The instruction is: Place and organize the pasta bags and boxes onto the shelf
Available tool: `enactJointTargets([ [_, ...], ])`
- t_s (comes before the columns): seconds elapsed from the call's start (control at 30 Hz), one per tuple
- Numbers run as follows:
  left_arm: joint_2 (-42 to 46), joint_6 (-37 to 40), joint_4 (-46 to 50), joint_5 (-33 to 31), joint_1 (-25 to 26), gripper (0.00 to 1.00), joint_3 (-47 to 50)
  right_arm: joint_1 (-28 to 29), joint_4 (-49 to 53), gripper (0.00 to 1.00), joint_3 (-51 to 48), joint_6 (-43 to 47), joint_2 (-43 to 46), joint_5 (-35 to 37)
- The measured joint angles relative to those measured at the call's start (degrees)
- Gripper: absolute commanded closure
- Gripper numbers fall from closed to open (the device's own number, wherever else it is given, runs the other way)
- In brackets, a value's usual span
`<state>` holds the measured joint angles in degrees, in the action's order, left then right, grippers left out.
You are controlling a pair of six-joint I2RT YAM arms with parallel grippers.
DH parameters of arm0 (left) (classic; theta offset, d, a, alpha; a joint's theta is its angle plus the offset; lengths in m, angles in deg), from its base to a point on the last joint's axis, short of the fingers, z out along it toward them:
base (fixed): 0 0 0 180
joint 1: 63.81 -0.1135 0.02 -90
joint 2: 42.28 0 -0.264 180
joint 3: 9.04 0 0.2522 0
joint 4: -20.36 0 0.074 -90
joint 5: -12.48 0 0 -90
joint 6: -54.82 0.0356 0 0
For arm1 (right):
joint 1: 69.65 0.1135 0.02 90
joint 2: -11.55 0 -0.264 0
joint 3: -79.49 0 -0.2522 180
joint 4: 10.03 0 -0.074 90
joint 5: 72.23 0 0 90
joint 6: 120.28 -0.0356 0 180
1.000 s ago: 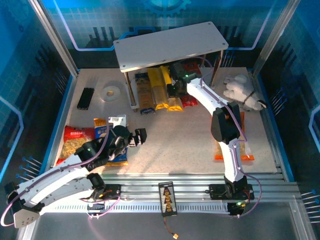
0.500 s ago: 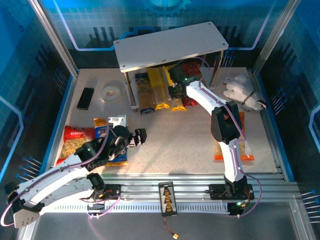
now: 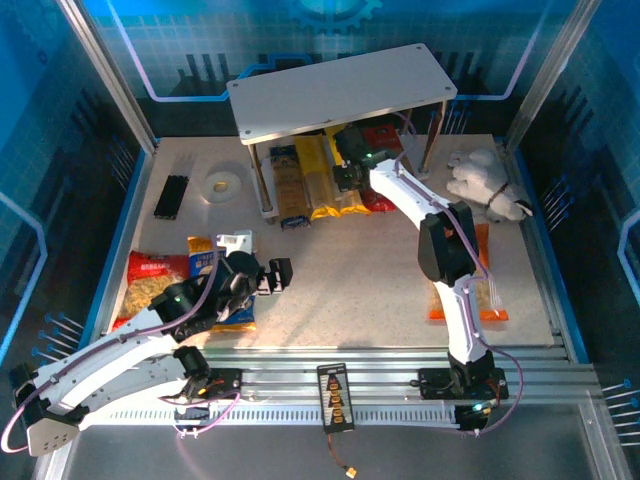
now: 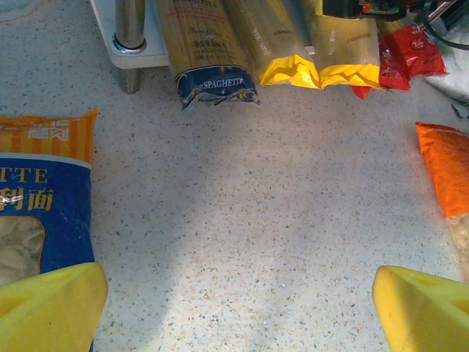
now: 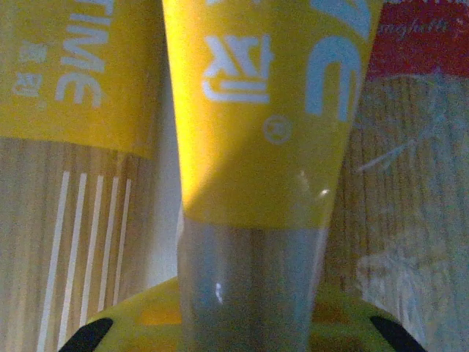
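The right gripper was clenched on a yellow spaghetti pack — long, narrow, white lettering above a clear window of pale strands — resting on the lower board of the shelf beside a second yellow pack. The dark blue pack on that board read "SPAGHETTI". In front of the shelf, the left gripper gaped, empty.

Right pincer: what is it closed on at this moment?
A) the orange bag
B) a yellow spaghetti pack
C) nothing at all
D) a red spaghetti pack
B: the right wrist view shows a yellow spaghetti pack running straight down into the closed right pincer, with a red pack lying beside it.
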<state>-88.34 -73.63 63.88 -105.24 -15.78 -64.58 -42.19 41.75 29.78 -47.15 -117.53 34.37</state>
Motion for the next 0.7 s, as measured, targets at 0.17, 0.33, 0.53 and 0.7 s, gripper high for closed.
enactJointTargets([
  [0.17,0.02,0.02,0.07,-0.17,0.00,0.05,-0.20,0.02,0.28,0.56,2.89,0.87,-2.56,0.90],
  [0.33,0.44,0.02,0.66,-0.79,0.00,0.06,-0.20,0.02,-1.73,0.36,3.98,1.03,-2.97,1.22],
  [0.53,0.76,0.02,1.11,-1.09,0.00,0.06,-0.20,0.02,-3.06,0.27,3.67,0.87,-2.86,0.90],
  [0.7,0.76,0.02,1.11,-1.88,-0.02,0.06,-0.20,0.00,-7.85,0.27,-7.08,0.15,3.85,-0.68],
])
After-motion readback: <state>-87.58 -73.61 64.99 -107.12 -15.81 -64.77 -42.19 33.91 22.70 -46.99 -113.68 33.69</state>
